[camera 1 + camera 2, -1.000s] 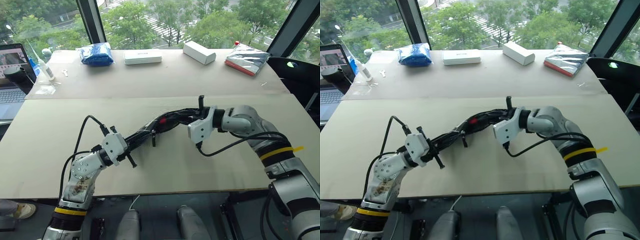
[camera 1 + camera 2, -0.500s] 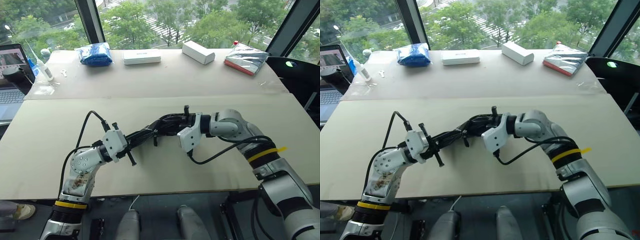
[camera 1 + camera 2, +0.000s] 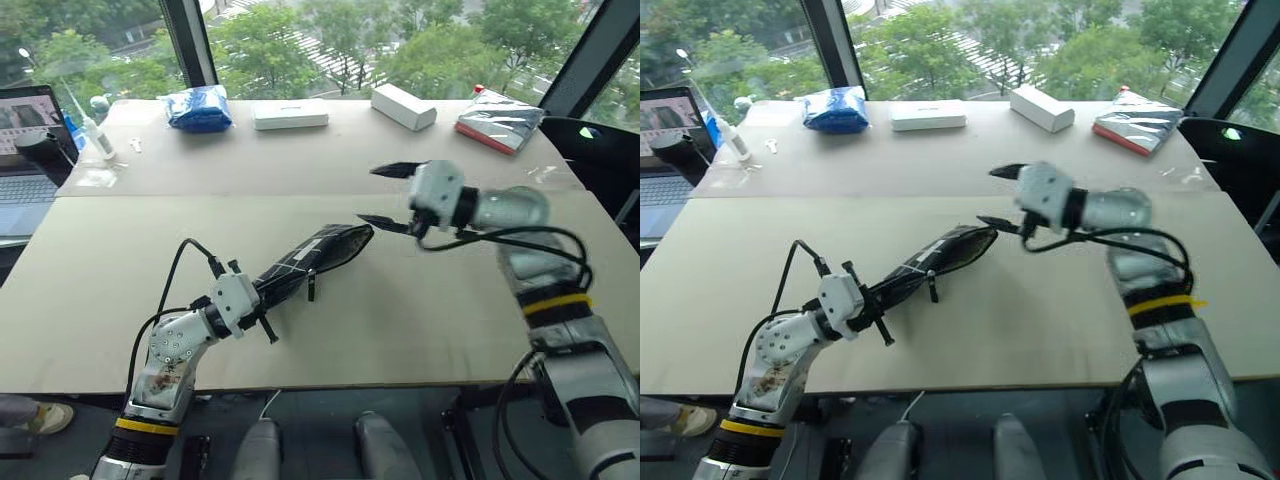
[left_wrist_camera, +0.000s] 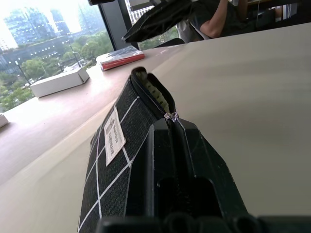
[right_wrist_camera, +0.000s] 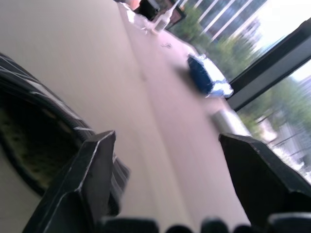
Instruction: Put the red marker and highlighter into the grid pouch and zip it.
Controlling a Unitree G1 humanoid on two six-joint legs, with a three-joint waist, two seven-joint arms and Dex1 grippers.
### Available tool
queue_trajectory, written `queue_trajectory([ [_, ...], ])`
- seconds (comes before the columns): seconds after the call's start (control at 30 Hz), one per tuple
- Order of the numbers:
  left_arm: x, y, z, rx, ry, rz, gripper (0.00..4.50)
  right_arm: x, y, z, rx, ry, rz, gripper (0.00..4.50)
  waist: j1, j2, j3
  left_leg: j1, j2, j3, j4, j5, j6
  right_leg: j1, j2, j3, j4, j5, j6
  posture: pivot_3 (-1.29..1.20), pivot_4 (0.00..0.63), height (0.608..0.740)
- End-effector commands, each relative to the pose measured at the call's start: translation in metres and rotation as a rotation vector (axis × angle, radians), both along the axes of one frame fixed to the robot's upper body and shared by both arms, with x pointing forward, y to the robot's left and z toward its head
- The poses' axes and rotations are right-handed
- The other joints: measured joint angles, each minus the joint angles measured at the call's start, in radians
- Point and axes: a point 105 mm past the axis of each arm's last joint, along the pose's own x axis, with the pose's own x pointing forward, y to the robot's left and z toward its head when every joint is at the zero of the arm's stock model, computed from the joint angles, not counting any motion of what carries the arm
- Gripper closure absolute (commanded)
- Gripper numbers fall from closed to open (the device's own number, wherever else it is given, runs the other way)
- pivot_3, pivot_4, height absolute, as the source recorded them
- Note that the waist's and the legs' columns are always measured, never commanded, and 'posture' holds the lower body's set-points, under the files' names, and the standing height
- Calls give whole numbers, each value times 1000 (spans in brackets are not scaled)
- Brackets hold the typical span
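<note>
Pouch (image 3: 305, 262) lies slanted mid-tabletop (image 3: 420, 320), mouth open toward my right tool (image 3: 385, 196). Left tool (image 3: 262, 305) is clamped on its near end, I figure to steady it for zipping. Right tool hangs wide and empty just off the mouth. Can't see marker or highlighter, probably inside.

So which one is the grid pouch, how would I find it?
Look at the big beige table, the near half by the robot's arms. The grid pouch lies slanted there, its near end pinched in the left gripper. It is black with white grid lines, unlike the blue bundle and white boxes far back.
</note>
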Motion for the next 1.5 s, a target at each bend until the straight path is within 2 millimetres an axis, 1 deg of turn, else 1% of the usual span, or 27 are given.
queue_trajectory([
  [0.03,-3,-3,11,-13,-46,-8,4500,-48,3,0,53,284,188,750,1,0,0,1,0,0,0,0,0,1,0,0,0,0,0,0,150,740],
  [0.1,-3,-2,11,-12,-46,-7,4500,-67,7,-15,53,399,224,750,0,0,0,4,0,0,0,0,1,4,1,0,0,0,0,0,150,740],
  [0.17,-3,-3,12,-12,-46,-7,4500,-77,17,-27,71,474,225,750,-5,0,0,6,1,1,0,-1,1,5,2,0,0,-1,0,0,150,740],
  [0.2,-3,-3,12,-13,-45,-8,4500,-79,24,-37,64,481,207,750,-7,0,0,6,1,1,0,-1,1,5,2,1,0,-1,0,0,150,740],
  [0.23,-3,-3,12,-13,-45,-10,4500,-77,31,-48,52,473,172,750,-8,0,0,6,1,1,0,-1,1,5,2,1,0,-2,1,0,150,740],
  [0.27,-3,-3,12,-12,-45,-10,4500,-76,36,-55,44,464,147,750,-8,0,0,6,1,1,0,-1,1,5,2,1,0,-2,3,0,150,740],
  [0.33,-3,-4,12,-11,-45,-15,4500,-58,49,-69,70,448,21,750,-7,0,0,6,1,1,0,0,1,4,2,1,0,-3,4,0,150,740],
  [0.43,-2,-4,13,-6,-46,-21,4500,-38,68,-83,96,449,-108,750,-4,0,0,5,1,1,1,0,1,4,2,1,1,-3,3,0,150,740],
  [0.5,-1,-4,13,-5,-47,-24,4500,-31,78,-85,105,449,-149,750,-2,0,0,5,1,1,2,0,1,4,2,1,1,-1,1,0,150,740],
  [0.6,0,-4,13,-2,-47,-25,4500,-27,91,-83,137,471,-166,750,2,0,0,4,0,1,2,0,1,4,1,0,0,-1,1,0,150,740],
  [0.7,2,-4,12,1,-48,-25,4500,-28,100,-78,169,493,-155,750,1,0,0,4,1,1,2,0,1,4,1,0,0,-1,1,0,150,740],
  [0.77,3,-3,11,3,-47,-21,4500,-37,105,-73,180,516,-104,750,0,0,0,4,1,0,2,0,1,4,2,0,0,-1,1,0,150,740],
  [0.87,6,0,10,7,-46,-14,4500,-40,105,-72,176,536,-85,1480,0,0,0,4,1,0,2,0,1,4,2,0,0,-1,1,0,150,740],
  [1.0,8,2,11,8,-45,-8,4500,-41,101,-70,172,539,-72,2890,0,0,0,4,1,0,2,0,1,4,2,0,0,-1,1,0,150,740],
  [1.07,9,3,11,10,-44,-4,4500,-40,100,-69,175,538,-72,3503,-1,0,0,4,1,0,2,0,1,4,2,0,0,-1,1,0,150,740],
  [1.13,9,4,11,11,-44,-1,4500,-40,99,-68,177,536,-69,4245,-2,0,0,4,1,0,2,0,1,4,2,0,0,-1,1,0,150,740],
  [1.17,9,4,11,12,-45,0,4500,-40,99,-67,177,535,-67,4492,-2,0,0,4,1,0,2,0,1,4,2,0,0,-1,1,0,150,740],
  [1.5,8,6,10,11,-46,9,4500,-41,98,-66,185,546,-53,4492,-2,0,0,4,1,0,2,0,1,4,2,0,0,-1,1,0,150,740],
])
